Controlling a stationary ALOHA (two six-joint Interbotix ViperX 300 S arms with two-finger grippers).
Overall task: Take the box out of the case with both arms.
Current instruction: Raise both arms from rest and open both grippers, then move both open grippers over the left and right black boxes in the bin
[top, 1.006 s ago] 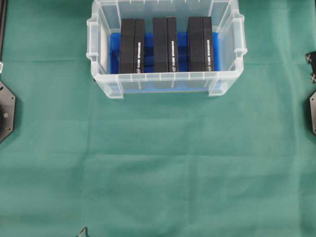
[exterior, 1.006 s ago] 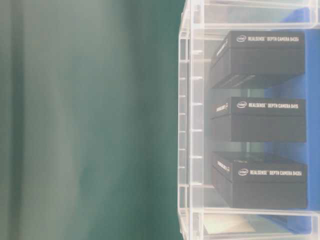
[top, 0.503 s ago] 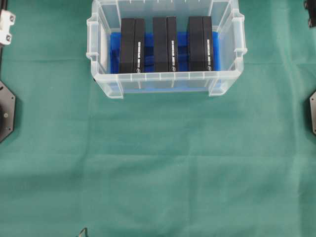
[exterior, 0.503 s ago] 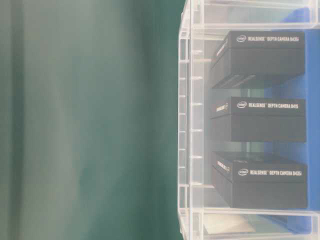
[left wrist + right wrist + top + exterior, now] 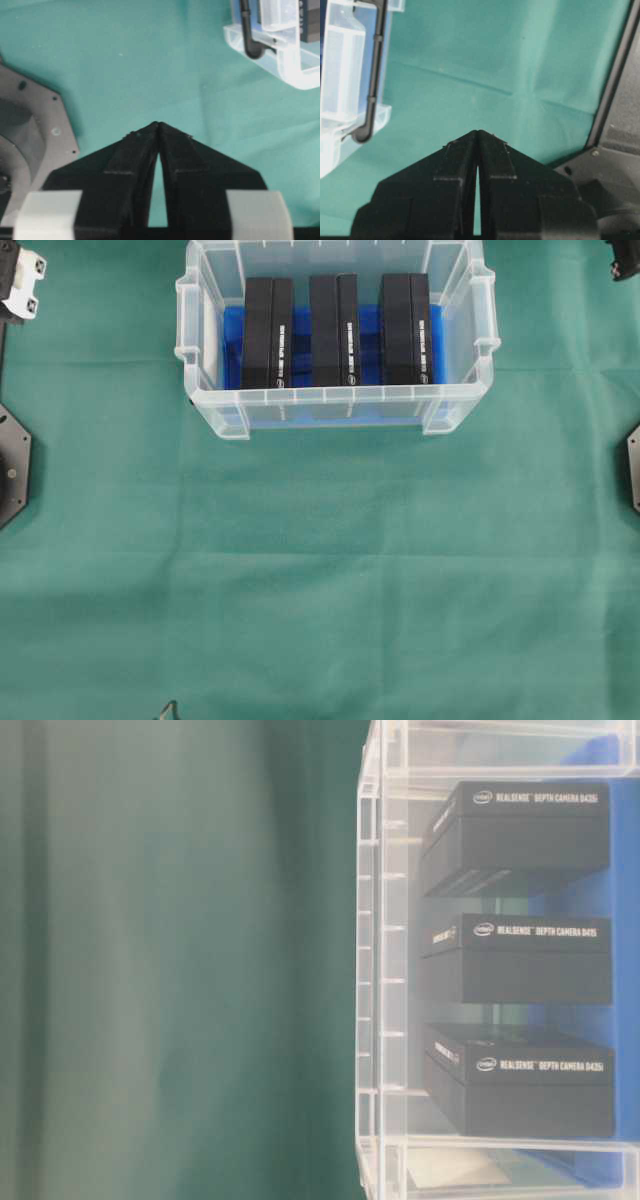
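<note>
We see the left hand (image 5: 157, 124) from its wrist view with both black fingers pressed together at the tips, nothing between them, hanging over bare green cloth (image 5: 320, 570) that covers the desk. It touches nothing that we can make out. The right hand (image 5: 477, 132) looks the same in its own wrist view: fingers meeting at a point, holding nothing, above the cloth. In the overhead view only a white-and-black part of the left arm (image 5: 20, 285) shows at the top left corner, and a dark scrap of the right arm (image 5: 625, 248) at the top right corner; both are well apart from the case (image 5: 205, 405). The case sits at the top middle of the desk, translucent, with a blue sheet (image 5: 232, 335) on its bottom. Inside it three black boxes stand side by side on edge: the left box (image 5: 267, 332), the middle box (image 5: 333, 330) and the right box (image 5: 404, 328). From table level we read white lettering on their faces through the clear wall. A corner of the case appears in each wrist view, off to the side of the fingertips. A dark base plate (image 5: 30, 145) lies beside the left hand.
</note>
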